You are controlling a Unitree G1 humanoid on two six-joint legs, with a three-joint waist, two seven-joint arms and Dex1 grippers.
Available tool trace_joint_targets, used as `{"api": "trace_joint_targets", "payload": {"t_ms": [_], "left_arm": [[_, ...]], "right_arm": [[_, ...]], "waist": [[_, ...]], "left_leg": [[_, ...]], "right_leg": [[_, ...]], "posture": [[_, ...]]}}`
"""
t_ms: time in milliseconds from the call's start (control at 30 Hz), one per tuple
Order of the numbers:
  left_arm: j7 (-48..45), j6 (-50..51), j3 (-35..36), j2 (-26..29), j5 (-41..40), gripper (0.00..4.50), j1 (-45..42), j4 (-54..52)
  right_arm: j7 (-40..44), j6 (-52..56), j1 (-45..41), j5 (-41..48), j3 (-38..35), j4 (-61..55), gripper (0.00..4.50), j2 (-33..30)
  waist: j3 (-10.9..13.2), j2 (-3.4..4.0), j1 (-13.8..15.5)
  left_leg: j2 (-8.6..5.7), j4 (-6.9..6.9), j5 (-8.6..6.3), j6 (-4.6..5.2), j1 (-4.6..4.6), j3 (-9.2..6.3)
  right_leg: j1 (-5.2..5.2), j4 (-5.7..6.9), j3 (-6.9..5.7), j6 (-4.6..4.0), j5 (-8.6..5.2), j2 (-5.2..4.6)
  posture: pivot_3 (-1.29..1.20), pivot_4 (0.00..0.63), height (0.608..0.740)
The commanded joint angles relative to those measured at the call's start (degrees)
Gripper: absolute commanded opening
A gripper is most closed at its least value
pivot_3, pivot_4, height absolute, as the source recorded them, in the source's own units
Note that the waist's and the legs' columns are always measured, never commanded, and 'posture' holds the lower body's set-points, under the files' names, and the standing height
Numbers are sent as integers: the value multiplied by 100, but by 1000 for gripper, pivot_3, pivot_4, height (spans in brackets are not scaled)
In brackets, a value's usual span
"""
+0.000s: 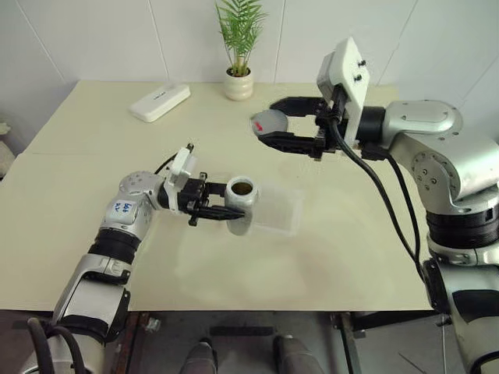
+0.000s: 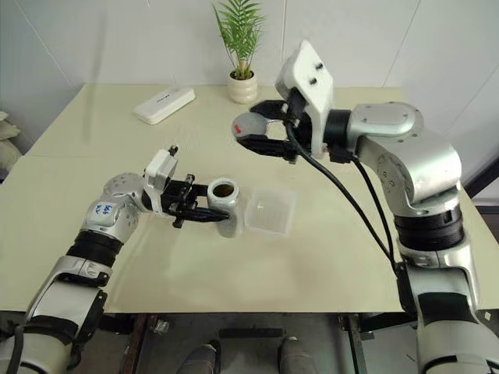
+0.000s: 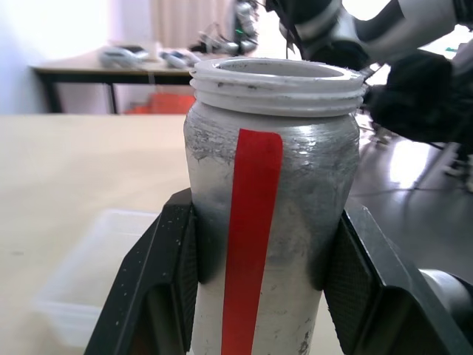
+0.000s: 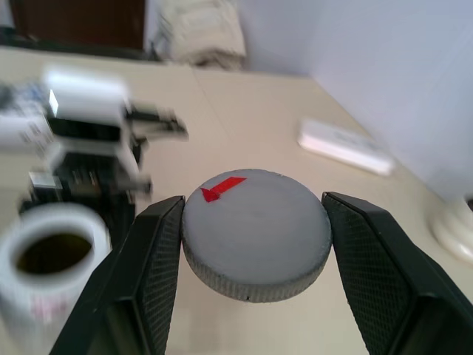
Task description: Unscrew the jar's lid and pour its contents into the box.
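A: What is nearest us, and what is worrying you there?

B: The left gripper (image 1: pixel 221 209) is clamping the jar (image 1: pixel 241 204) by its silvery body, mouth open and upright, hovering just left of the clear box (image 1: pixel 277 209). The fingers are pinching a smooth round wall, so when it is tipping, the jar could be slipping or rolling in the grip.

A: And the pour itself?

B: The box is sitting just right of the jar and is shallow, with a low rim. The contents are looking like something dark inside the mouth; I cannot tell more. If the jar is tilting before its mouth is over the tray, the bit could be landing on the table (image 1: pixel 93 202), or bouncing out.

A: Farther back?

B: The right gripper (image 1: pixel 274 124) is holding the lid (image 1: pixel 267 121) between its two fingers, raised above the far side of the table. Only the rim is being pinched, so the disc could be popping out and dropping near the box
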Motion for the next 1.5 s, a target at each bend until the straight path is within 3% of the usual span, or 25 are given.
{"api": "trace_joint_targets", "payload": {"t_ms": [33, 267, 533, 567, 733, 900, 1067, 1133, 1200, 1400, 1500], "left_arm": [[-217, -182, 403, 125, 178, 1876, -295, 225], [238, -659, 746, 19, 742, 1876, -467, 770], [591, -1216, 823, -325, 1282, 1876, -812, 1368], [612, -1317, 840, -369, 1334, 1876, -873, 1450], [887, -1785, 897, -529, 1626, 1876, -1128, 1798], [1233, -2402, 831, -654, 2042, 1876, -1314, 2037], [847, -2989, 1008, -919, 1913, 1876, -1582, 2330], [925, -3465, 834, -946, 2241, 1876, -1692, 2501], [1571, -4416, 377, -902, 3090, 1876, -1820, 2703], [2757, -5992, -459, -784, 4609, 1876, -2205, 3223], [4325, -6438, -1004, -719, 5794, 1876, -2478, 3267]], "right_arm": [[-551, 605, 526, -288, -234, -212, 2982, -303], [-1512, 1213, 2082, -417, -572, -812, 2982, -9], [-2145, 860, 2793, -688, -729, -520, 2982, 484], [-2154, 803, 2848, -720, -732, -494, 3182, 474], [-2035, 534, 3063, -748, -796, -648, 4482, 359], [-1607, 523, 3231, -461, -993, -1170, 4482, 77], [-554, 677, 3516, 729, -1733, -2223, 4482, -388], [-270, 786, 3614, 1375, -2194, -2508, 4482, -472], [169, 829, 3866, 2143, -2829, -2828, 4482, -603], [352, 820, 4294, 3100, -3568, -3092, 4482, -945], [256, 778, 4513, 3172, -3743, -3210, 4482, -1158]], "waist": [[0, 1, -2], [2, 4, -34], [2, 3, -2], [2, 4, 0], [2, 4, -6], [2, 4, -17], [3, 3, 28], [2, 3, 19], [3, 3, 60], [3, 1, 132], [5, -2, 143]], "left_leg": [[0, 0, 0, 0, 0, 1], [1, -5, 0, 1, 1, 4], [-2, 11, 2, 1, 1, 2], [-3, 12, 2, 2, 1, 2], [-4, 10, 2, 2, 0, 2], [-4, 8, 2, 2, 1, 2], [-5, 8, 2, 2, -2, 1], [-5, 9, 2, 2, 0, -1], [-6, 9, 2, 2, 0, -2], [-8, 14, 1, 3, 0, 1], [-9, 19, 1, 3, -1, 2]], "right_leg": [[-1, 0, 1, 0, 0, 0], [-6, 5, 5, 0, -4, 2], [3, 10, 6, 7, 1, 2], [3, 10, 7, 9, 2, 1], [4, 6, 7, 10, 2, 1], [3, 7, 7, 10, 2, 2], [6, 4, 6, 13, 1, 2], [14, -5, 5, 18, 2, 2], [16, -7, 6, 19, 3, 2], [27, -29, 10, 30, 13, 1], [27, -30, 13, 31, 14, 2]], "posture": [[0, 150, 740], [0, 150, 740], [0, 150, 740], [0, 150, 740], [0, 150, 740], [0, 150, 740], [0, 150, 740], [0, 150, 740], [0, 150, 740], [0, 150, 740], [0, 150, 740]]}}
